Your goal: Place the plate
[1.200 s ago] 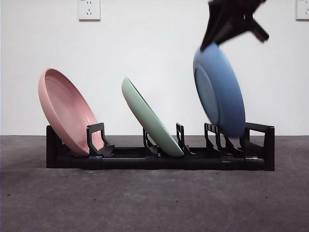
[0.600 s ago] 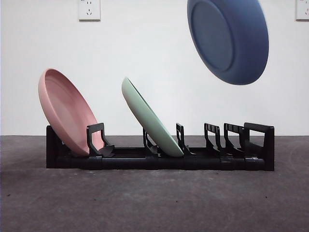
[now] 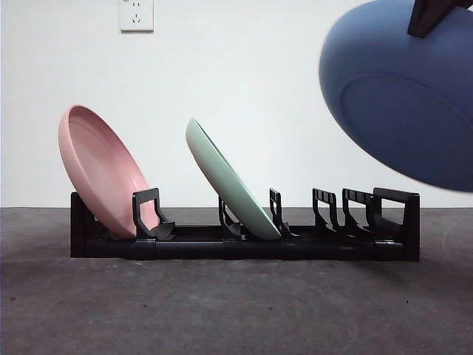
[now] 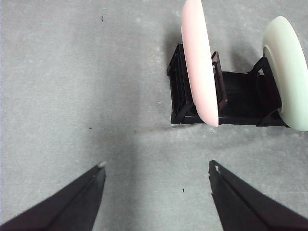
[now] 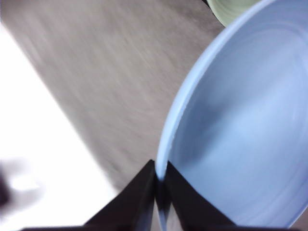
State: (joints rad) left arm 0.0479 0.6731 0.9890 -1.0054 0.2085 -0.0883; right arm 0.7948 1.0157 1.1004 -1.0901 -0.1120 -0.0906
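My right gripper is shut on the rim of a blue plate, which hangs tilted high at the right of the front view, above the right end of the black dish rack. The plate also fills much of the right half of the right wrist view. The gripper shows as a black tip at the top right of the front view. A pink plate leans in the rack's left slot and a green plate in the middle slot. My left gripper is open and empty over the table near the rack's pink-plate end.
The rack's right slots hold no plate. A white wall with power sockets stands behind the rack. The grey tabletop lies in front of the rack.
The blue plate has risen out of the rack's right slots, then swung to the right and nearer the camera, tilting flatter. The pink and green plates have not moved.
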